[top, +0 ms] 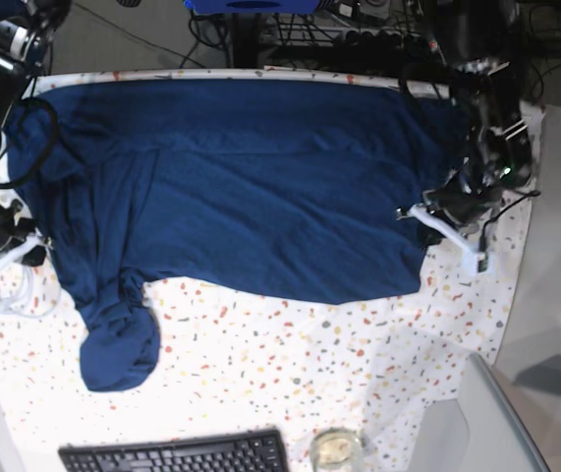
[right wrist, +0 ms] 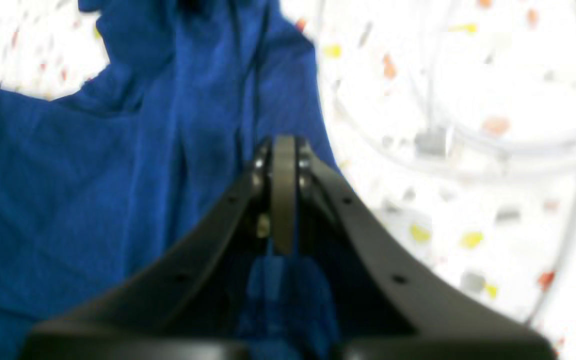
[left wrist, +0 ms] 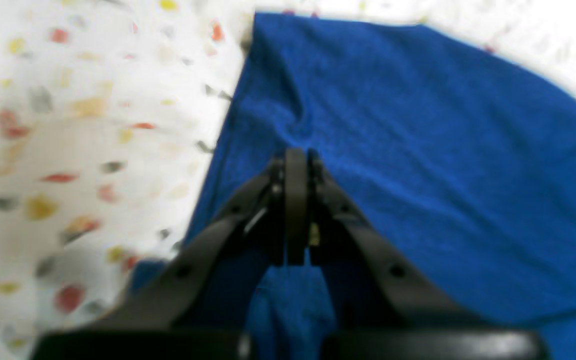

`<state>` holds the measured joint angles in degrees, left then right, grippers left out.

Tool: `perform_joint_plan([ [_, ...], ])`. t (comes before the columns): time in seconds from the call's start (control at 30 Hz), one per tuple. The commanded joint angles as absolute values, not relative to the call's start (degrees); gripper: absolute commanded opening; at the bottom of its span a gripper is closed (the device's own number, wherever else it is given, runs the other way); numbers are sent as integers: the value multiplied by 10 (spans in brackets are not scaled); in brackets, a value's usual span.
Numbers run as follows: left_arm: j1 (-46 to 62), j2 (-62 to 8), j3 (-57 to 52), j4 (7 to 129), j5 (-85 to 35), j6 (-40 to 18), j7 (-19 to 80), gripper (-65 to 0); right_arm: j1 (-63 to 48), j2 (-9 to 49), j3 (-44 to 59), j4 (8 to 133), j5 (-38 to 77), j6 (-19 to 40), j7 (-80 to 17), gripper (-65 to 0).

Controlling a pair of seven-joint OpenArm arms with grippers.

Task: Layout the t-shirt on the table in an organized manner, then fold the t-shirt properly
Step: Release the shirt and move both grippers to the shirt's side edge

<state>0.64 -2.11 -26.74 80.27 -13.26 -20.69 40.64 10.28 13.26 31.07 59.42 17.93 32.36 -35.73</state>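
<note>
One garment, the t-shirt (top: 251, 187): dark navy, short-sleeved, unprinted; spread wide across the far half of the surface (top: 319, 364), body mostly flat with shallow ripples; one sleeve hangs crumpled toward 7 o'clock in the base view, its end bunched into a rounded lump.

Two grippers, both at the garment's side edges. Left gripper (left wrist: 296, 155): fingers drawn fully together, tips pressed down at the cloth's border, fabric puckering toward them at 12 o'clock; it appears to have a pinch of the t-shirt. Right gripper (right wrist: 284, 145): fingers likewise drawn together, a fold of blue visible between the arms beneath the tips; judged to be gripping the t-shirt near its edge.

Handling, judged: light, soft, limp; no stiffness, so any lifted part will sag and drag the rest; likely to cling to the speckled cloth rather than slide; not fragile. Best taken at hems, shoulder seams or sleeve ends, in matched pairs, with tension kept between the two holds; the bunched sleeve wants pulling out flat before any fold.

Also present: keyboard (top: 174, 454) at 6 o'clock; a glass (top: 336, 450) beside it.
</note>
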Motion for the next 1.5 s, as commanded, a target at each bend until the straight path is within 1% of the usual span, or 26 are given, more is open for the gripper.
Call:
perform_joint_plan([
  [0.0,-6,-23,-261,786,-129,-209,370,-650,117,150,301,587,185,326,-343,-633],
  [0.1,-8,-16,-235,726,-95,-209,276,-650,121,163,262,560,185,326,-331,-650],
  [0.17,-6,-16,-211,695,-81,-208,240,-650,121,165,245,551,185,324,-326,-650],
  [0.2,-6,-17,-207,679,-76,-206,232,-650,121,165,243,544,185,322,-326,-650],
  [0.33,-6,-20,-233,638,-65,-169,229,-650,119,175,244,503,185,305,-323,-650],
  [0.4,-6,-24,-244,634,-65,-168,229,-650,121,179,244,479,185,294,-311,-650],
  [0.5,-5,-43,-245,631,-65,-168,229,-650,120,180,243,460,185,257,-264,-650],
  [0.57,-5,-50,-247,630,-65,-168,229,-650,120,181,241,453,185,247,-254,-650],
  [0.73,-5,-54,-247,639,-68,-168,229,-650,120,180,240,471,184,247,-255,-650],
  [0.83,-5,-50,-243,666,-68,-168,232,-650,109,175,240,538,186,247,-256,-650],
  [0.93,-5,-36,-244,696,-68,-168,233,-650,100,153,240,607,186,247,-257,-644],
  [0.97,-5,-35,-244,706,-68,-168,233,-650,100,148,240,624,185,247,-263,-617],
  [1.0,-5,-34,-243,715,-68,-168,233,-650,102,146,240,633,185,247,-276,-572],
  [1.07,-5,-34,-245,733,-69,-168,233,-650,122,136,235,637,185,247,-301,-443],
  [1.17,15,-34,-248,763,-70,-168,234,-650,144,136,190,616,185,247,-310,-203],
  [1.2,26,-34,-248,776,-70,-168,234,-650,152,137,169,607,185,247,-310,-138],
  [1.23,36,-36,-248,786,-70,-168,234,-650,158,137,153,598,185,247,-309,-96],
  [1.27,49,-36,-249,798,-71,-168,234,-650,162,137,138,589,185,247,-308,-72],
  [1.33,73,-37,-270,815,-86,-168,234,-650,170,137,118,575,185,246,-307,-77],
  [1.47,110,-49,-346,825,-155,-186,234,-650,188,137,106,533,185,245,-285,-170],
])
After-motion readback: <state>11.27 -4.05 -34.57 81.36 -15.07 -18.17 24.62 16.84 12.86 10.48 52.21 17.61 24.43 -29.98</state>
